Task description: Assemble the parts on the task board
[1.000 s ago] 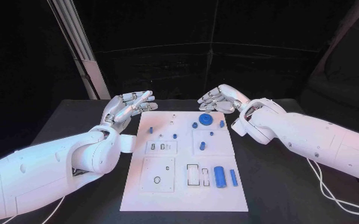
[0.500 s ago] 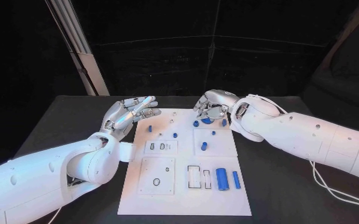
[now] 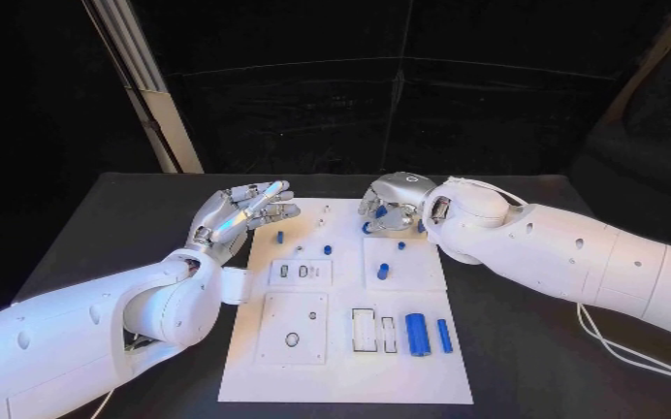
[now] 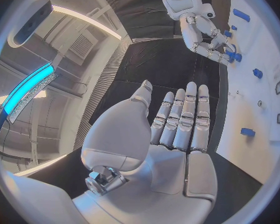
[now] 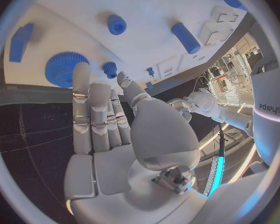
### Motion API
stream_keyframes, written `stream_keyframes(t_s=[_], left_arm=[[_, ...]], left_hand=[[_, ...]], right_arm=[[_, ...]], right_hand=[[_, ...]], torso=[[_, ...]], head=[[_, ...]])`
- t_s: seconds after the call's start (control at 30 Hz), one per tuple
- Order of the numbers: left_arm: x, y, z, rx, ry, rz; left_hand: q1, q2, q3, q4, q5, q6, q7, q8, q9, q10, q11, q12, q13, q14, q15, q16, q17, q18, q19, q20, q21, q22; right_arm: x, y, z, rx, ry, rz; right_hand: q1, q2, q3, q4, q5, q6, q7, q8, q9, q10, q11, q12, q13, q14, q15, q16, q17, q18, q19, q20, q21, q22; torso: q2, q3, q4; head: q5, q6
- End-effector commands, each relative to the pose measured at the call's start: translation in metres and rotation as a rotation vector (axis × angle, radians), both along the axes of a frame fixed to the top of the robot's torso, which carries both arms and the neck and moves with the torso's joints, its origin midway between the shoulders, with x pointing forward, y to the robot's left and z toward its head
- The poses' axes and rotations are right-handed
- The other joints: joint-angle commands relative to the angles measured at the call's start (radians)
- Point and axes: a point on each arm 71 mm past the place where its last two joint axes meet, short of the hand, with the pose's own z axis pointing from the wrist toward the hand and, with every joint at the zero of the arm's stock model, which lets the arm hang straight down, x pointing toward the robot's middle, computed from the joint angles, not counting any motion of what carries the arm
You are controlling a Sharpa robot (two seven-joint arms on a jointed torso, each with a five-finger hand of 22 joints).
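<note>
lab | black curtains [image 3: 420, 50] | black table [image 3: 126, 215]

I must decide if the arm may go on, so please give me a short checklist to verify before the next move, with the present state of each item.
1. Right robot hand is over the far end of the task board, above the blue gear: ok.
2. Right robot hand holds nothing; its fingers are extended, fingertips at the gear: ok.
3. Whether a fingertip already touches the gear: cannot tell.
4. Left robot hand is open and empty, at the board's left far corner, away from the gear: ok.
5. The small blue peg beside the gear is close to the fingers and might be knocked: not ok.
6. The large blue cylinder lies at the board's near end, out of the way: ok.
</note>
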Motion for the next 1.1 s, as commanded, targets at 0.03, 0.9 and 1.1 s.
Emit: stream_keyframes(t_s=[0.03, 0.9, 1.1], left_arm=[[0.0, -0.002, 0.001, -0.007, -0.008, -0.021], [0.001, 0.0, 0.0, 0.003, 0.005, -0.016], [0.001, 0.001, 0.0, 0.006, 0.008, -0.013]], left_hand=[[-0.011, 0.002, -0.001, -0.006, 0.002, 0.008, 0.011, -0.004, 0.001, 0.008, 0.002, -0.005, 0.0, 0.004, -0.001, -0.005, -0.001, 0.013, 0.009, 0.0, -0.005, -0.001], [-0.016, 0.003, -0.004, -0.009, 0.002, 0.006, 0.014, -0.008, 0.0, 0.006, 0.004, -0.01, -0.001, 0.0, 0.002, -0.01, -0.003, 0.012, 0.009, 0.001, -0.012, -0.004], [-0.016, 0.003, -0.004, -0.009, 0.002, 0.006, 0.014, -0.008, 0.0, 0.006, 0.004, -0.01, -0.001, 0.0, 0.002, -0.01, -0.003, 0.012, 0.009, 0.001, -0.012, -0.004]], right_arm=[[0.0, 0.001, -0.002, -0.065, 0.017, 0.0], [0.003, 0.002, -0.004, -0.071, 0.025, -0.008], [0.001, 0.004, 0.006, 0.013, -0.053, -0.019]], right_hand=[[-0.013, 0.001, 0.015, 0.001, -0.003, -0.004, -0.002, -0.004, 0.0, -0.002, 0.002, 0.0, 0.0, 0.022, 0.005, 0.057, 0.057, 0.018, -0.013, 0.003, 0.026, 0.017], [-0.002, 0.037, 0.187, 0.017, -0.1, 0.055, -0.009, 0.004, 0.003, 0.03, -0.006, 0.004, 0.0, 0.019, 0.001, 0.223, 0.219, 0.002, -0.023, 0.009, 0.213, 0.204], [-0.019, 0.035, 0.224, 0.046, -0.109, 0.073, -0.013, 0.004, 0.003, 0.048, -0.012, 0.003, 0.001, 0.019, -0.005, 0.256, 0.252, -0.003, -0.018, 0.008, 0.255, 0.251]], torso=[[0.006, 0.0015, 0.0008], [0.017, 0.0068, 0.0008], [0.019, 0.0087, 0.0015]], head=[[-0.002, -0.001], [0.0, 0.004], [0.004, 0.005]])
